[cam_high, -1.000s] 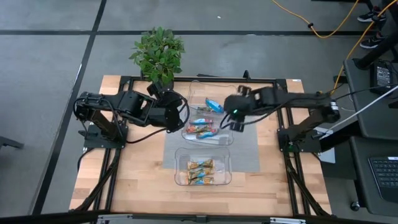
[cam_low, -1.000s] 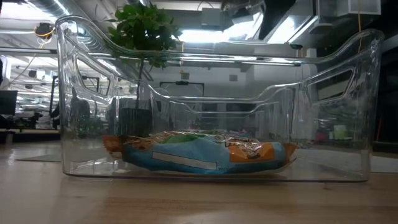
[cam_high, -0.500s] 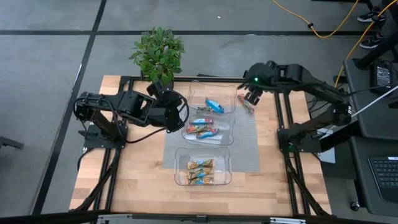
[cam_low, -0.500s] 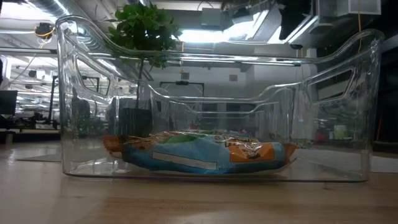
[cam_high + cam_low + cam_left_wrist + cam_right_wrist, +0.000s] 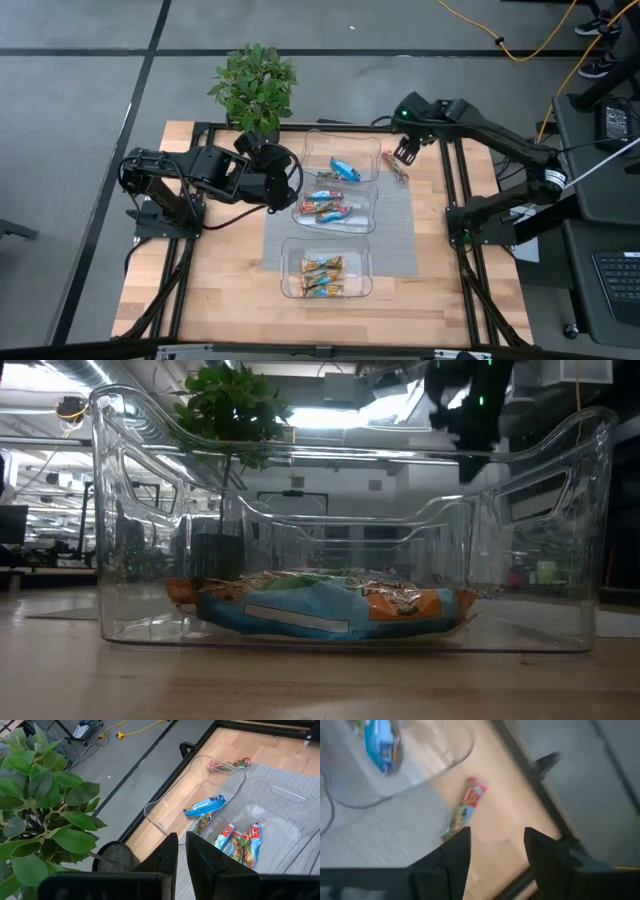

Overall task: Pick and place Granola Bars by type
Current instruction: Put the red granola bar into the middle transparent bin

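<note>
Step in hand: I judge this the approach to a pick. I hold the right tool point(image 5: 405, 152) above the far right part of the desk point(image 5: 220, 290), fingers spread and empty, over one stray red-multicoloured bar point(image 5: 399, 172) that lies on the grey mat point(image 5: 398, 235) edge, just outside the far tray point(image 5: 372, 150)

Granola Bars, location:
- far tray: one blue bar point(image 5: 343, 170) and a green-brown multicoloured bar partly under it
- middle tray point(image 5: 368, 212): several red-multicoloured bars point(image 5: 325, 207)
- near tray point(image 5: 364, 268): orange-gold bars point(image 5: 323, 276)
- stray bar: on the mat, beside the far tray's right wall, apart from it

Left tool point(image 5: 180, 851): parked beside the middle tray's left wall near the potted plant point(image 5: 256, 88), fingers nearly together, holding nothing

Next move, as I judge it: lower the right tool straight down, line the fingers across the stray bar's narrow width, close, lift, carry it to the middle tray with its like

Edges and room: the far tray's clear wall stands close on one side of the stray bar; the dark frame rail point(image 5: 446, 165) runs close on the other. Open mat lies nearer the front for a clean carry. Thin wrapper lies flat, so fingers must reach the mat
</note>
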You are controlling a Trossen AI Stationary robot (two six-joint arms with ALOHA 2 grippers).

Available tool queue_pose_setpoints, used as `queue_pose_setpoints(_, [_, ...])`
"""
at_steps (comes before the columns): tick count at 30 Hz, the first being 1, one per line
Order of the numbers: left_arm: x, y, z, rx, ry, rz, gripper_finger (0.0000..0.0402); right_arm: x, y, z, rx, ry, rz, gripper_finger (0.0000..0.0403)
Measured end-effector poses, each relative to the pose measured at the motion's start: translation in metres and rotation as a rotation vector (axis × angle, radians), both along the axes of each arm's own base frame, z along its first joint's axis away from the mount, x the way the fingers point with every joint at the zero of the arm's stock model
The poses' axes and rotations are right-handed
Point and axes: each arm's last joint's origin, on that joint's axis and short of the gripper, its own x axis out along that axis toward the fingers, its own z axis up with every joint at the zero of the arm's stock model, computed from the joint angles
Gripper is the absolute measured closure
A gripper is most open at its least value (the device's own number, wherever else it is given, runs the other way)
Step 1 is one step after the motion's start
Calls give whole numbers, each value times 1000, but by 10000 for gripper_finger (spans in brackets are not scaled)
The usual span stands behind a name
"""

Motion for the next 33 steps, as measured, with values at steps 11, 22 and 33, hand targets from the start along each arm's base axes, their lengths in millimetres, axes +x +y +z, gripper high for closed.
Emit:
queue_pose_setpoints(11, [0,2,0,-10,-15,20,370,-8,-14,-87,108,-37,-28,174])
queue_pose_setpoints(22, [0,3,0,-17,-30,38,370,-23,-23,-128,160,-93,-73,126])
queue_pose_setpoints(33, [0,4,0,-1,-34,48,370,-15,-29,-155,221,-71,-45,125])
